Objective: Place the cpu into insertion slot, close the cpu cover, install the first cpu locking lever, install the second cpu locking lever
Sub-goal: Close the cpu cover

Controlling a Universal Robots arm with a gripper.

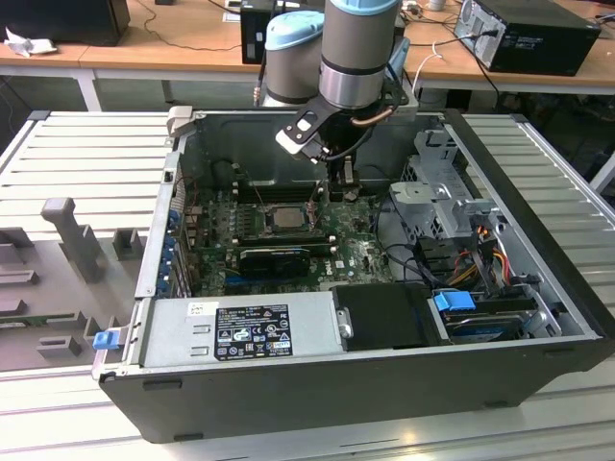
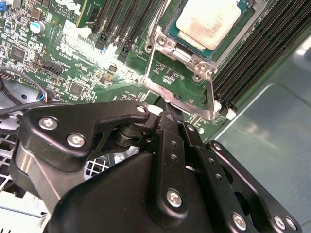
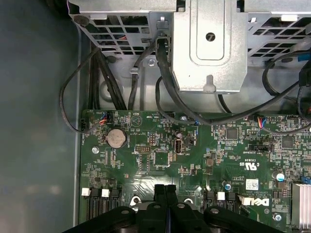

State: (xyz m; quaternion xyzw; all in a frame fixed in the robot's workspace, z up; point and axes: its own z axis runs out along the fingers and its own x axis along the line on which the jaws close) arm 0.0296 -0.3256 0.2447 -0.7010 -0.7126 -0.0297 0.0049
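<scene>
The chip (image 2: 208,19) lies in the socket (image 2: 165,43); the cover (image 2: 187,103) stands open, both levers apparently left to do, end effector (image 3: 165,190) closed

Arm (image 1: 357,48) vertical, wrist (image 1: 312,133) angled; hand (image 3: 165,188) pointing down (fingertips (image 3: 159,190) pressed together).

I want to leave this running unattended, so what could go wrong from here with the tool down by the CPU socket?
1. The shut tool sits right by the thin edge of the open cpu cover; it could slip off and strike parts on the motherboard.
2. The cpu lies uncovered in the insertion slot; if it is not seated flat, closing the cover might pinch it.
</scene>
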